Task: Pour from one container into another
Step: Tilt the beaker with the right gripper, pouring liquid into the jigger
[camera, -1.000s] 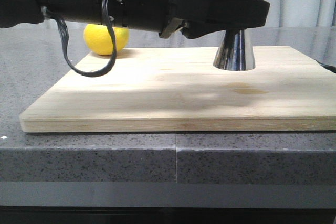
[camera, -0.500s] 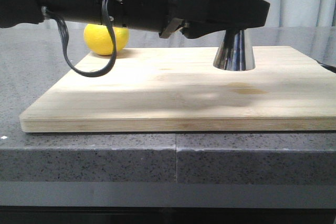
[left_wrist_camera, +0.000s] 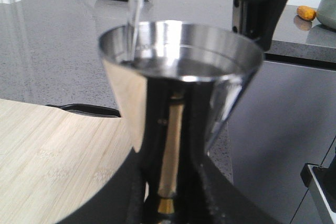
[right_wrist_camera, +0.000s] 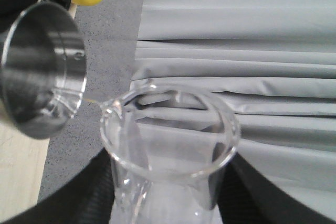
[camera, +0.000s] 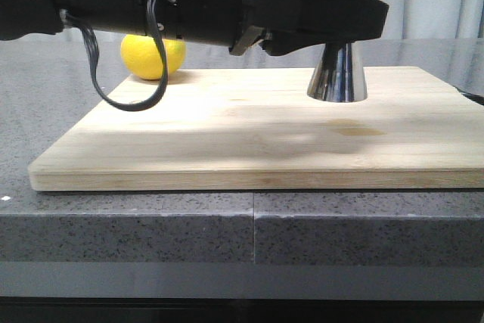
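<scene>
Front view
Board: a wooden cutting board [camera: 257, 130] is laid on the grey stone counter [camera: 136, 236], its near edge set back from the counter's front edge.
Jigger: the steel jigger [camera: 337, 73] is held in the air above the board's right part; only its lower cone is seen below the arm.
Left arm: the black left arm [camera: 189, 1] is stretched across the top from the left and ends at the jigger's waist; its fingers are closed on it.
Lemon: a yellow lemon [camera: 153, 56] is seen just behind the board's far left corner.
Open room: the near and middle board surface is left bare.

Left wrist view
Left gripper: the left gripper [left_wrist_camera: 167, 203] is seen pressed against the jigger's narrow gold waist from both sides.
Jigger: the upper cup [left_wrist_camera: 178, 77] is held upright, clear liquid showing inside.
Stream: a thin clear stream [left_wrist_camera: 135, 9] is seen falling inside the cup's rim from the glass lip above.

Right wrist view
Beaker: the clear glass beaker [right_wrist_camera: 168, 145] is tilted, its spout held just over the jigger's rim.
Right gripper: dark fingers [right_wrist_camera: 86, 195] are seen pinching the beaker's sides.
Curtain: a grey pleated curtain [right_wrist_camera: 247, 40] is seen behind.
</scene>
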Robot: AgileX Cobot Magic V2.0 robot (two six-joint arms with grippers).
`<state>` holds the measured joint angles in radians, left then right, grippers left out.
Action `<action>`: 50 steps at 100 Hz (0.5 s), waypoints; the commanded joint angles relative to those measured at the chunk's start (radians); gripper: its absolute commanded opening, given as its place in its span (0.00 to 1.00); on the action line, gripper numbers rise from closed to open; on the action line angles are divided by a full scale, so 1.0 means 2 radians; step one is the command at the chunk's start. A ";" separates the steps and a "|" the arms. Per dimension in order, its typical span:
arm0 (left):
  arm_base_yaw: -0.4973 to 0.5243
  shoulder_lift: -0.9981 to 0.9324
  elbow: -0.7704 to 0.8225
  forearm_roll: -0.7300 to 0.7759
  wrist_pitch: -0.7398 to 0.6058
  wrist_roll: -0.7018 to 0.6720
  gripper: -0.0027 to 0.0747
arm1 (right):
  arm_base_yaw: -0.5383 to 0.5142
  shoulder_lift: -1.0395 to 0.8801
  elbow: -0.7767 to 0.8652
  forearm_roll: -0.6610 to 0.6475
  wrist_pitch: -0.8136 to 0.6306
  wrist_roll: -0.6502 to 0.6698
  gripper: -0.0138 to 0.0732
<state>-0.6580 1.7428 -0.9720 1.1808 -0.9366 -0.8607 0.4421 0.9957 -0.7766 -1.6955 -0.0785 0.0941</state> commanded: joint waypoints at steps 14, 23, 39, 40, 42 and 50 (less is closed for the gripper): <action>-0.002 -0.028 -0.015 -0.028 -0.030 -0.004 0.01 | 0.000 -0.011 -0.020 -0.003 0.011 -0.003 0.46; -0.002 -0.028 -0.015 -0.028 -0.030 -0.004 0.01 | 0.000 -0.011 -0.020 -0.003 0.003 -0.003 0.46; -0.002 -0.028 -0.015 -0.028 -0.030 -0.004 0.01 | 0.000 -0.011 -0.020 -0.002 -0.020 0.011 0.46; -0.002 -0.028 -0.015 -0.028 -0.030 -0.004 0.01 | 0.000 -0.011 -0.020 -0.001 -0.022 0.012 0.46; -0.002 -0.028 -0.015 -0.028 -0.030 -0.004 0.01 | 0.000 -0.011 -0.020 -0.001 -0.023 0.017 0.46; -0.002 -0.028 -0.015 -0.029 -0.030 -0.004 0.01 | 0.000 -0.011 -0.020 0.000 -0.025 0.038 0.46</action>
<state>-0.6580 1.7428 -0.9720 1.1808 -0.9366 -0.8607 0.4421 0.9957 -0.7766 -1.6978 -0.1301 0.1313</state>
